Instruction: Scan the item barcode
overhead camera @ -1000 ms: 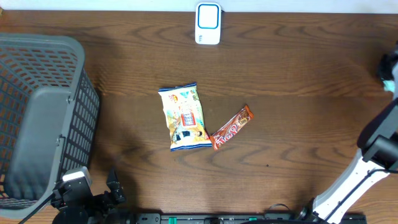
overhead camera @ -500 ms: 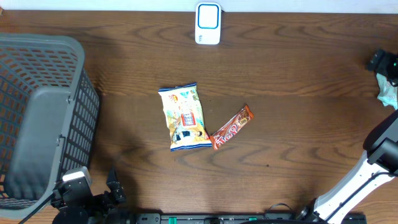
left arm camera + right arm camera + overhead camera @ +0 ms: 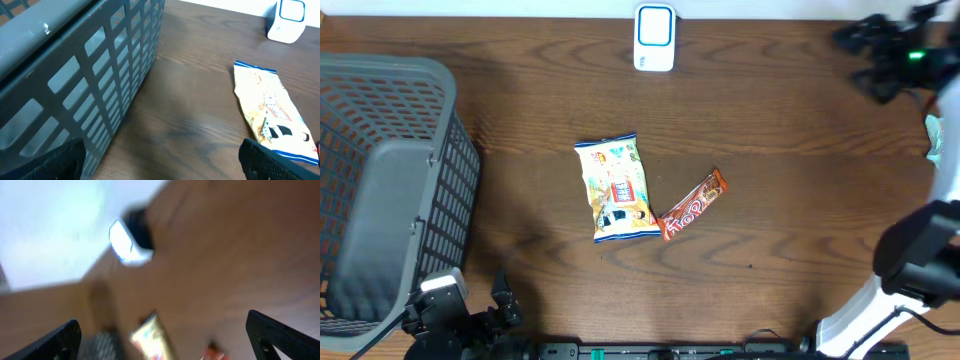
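Note:
A yellow, white and blue snack packet (image 3: 617, 190) (image 3: 272, 112) lies flat mid-table. An orange-red chocolate bar (image 3: 692, 205) lies at an angle by its lower right corner. The white and blue scanner (image 3: 654, 38) (image 3: 287, 20) stands at the far edge. My right gripper (image 3: 885, 50) (image 3: 167, 340) hangs open and empty at the far right, motion-blurred, and its view shows the scanner (image 3: 131, 242) and packet (image 3: 152, 340) as smears. Open and empty too, my left gripper (image 3: 162, 160) (image 3: 470, 320) rests low at the near left, beside the basket.
A grey slatted basket (image 3: 380, 190) (image 3: 75, 75) fills the left side, close to my left fingers. A pale teal packet (image 3: 932, 140) lies at the table's right edge. The right arm's base (image 3: 920, 260) stands at the near right.
My right gripper has swung from the right edge up toward the far right corner and leftward, away from the teal packet. The left arm and the table items have not moved.

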Motion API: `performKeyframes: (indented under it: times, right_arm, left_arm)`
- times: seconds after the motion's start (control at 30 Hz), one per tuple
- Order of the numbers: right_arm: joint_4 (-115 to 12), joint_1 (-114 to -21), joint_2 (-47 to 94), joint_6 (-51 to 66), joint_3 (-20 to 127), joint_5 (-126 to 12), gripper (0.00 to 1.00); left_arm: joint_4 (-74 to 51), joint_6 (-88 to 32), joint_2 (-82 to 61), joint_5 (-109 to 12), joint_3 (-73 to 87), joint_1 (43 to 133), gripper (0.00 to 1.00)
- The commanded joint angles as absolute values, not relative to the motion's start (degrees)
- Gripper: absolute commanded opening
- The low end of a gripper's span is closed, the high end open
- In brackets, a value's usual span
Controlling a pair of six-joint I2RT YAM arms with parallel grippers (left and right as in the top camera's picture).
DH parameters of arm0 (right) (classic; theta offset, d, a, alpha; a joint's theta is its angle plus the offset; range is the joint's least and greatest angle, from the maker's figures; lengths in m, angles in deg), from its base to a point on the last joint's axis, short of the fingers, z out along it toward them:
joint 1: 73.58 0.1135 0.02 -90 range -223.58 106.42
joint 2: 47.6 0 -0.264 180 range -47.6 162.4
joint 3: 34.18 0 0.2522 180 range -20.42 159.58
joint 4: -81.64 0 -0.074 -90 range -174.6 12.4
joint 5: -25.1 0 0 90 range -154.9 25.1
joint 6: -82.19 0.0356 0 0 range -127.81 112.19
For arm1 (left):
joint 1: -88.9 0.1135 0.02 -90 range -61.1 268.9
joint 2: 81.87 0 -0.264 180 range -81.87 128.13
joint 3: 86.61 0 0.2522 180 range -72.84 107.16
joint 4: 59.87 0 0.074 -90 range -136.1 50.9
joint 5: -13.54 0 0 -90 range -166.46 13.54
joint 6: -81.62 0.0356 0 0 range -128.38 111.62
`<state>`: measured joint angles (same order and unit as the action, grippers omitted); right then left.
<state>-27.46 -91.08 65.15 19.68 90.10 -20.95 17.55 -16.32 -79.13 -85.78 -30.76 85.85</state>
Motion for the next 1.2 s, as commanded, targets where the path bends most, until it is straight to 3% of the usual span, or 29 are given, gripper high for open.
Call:
performKeyframes:
  times: [0.0,0.13,0.33,0.5,0.73,1.17]
  right_arm:
    - [-25.2,-83.6,65.7,18.7,90.0,-17.4,0.99]
    - [-20.8,-75.6,65.7,17.9,90.0,-22.7,0.95]
    - [-9.6,-59.8,65.7,32.6,90.0,-49.3,0.95]
    - [-8.5,-50.2,66.0,36.6,89.9,-64.0,0.94]
    - [-7.0,-44.9,67.6,39.6,89.9,-67.5,0.85]
    - [-4.0,-43.4,85.0,41.4,89.7,-65.3,0.74]
  left_arm:
    - [17.4,-16.8,-79.2,-85.9,-30.5,86.0,0.98]
    - [17.4,-16.8,-79.2,-85.9,-30.5,86.0,0.98]
    - [17.4,-16.8,-79.2,-85.9,-30.5,86.0,0.98]
    - [17.4,-16.8,-79.2,-85.9,-30.5,86.0,0.98]
    - [17.4,-16.8,-79.2,-85.9,-30.5,86.0,0.98]
    - [17.4,-16.8,-79.2,-85.9,-30.5,86.0,0.98]
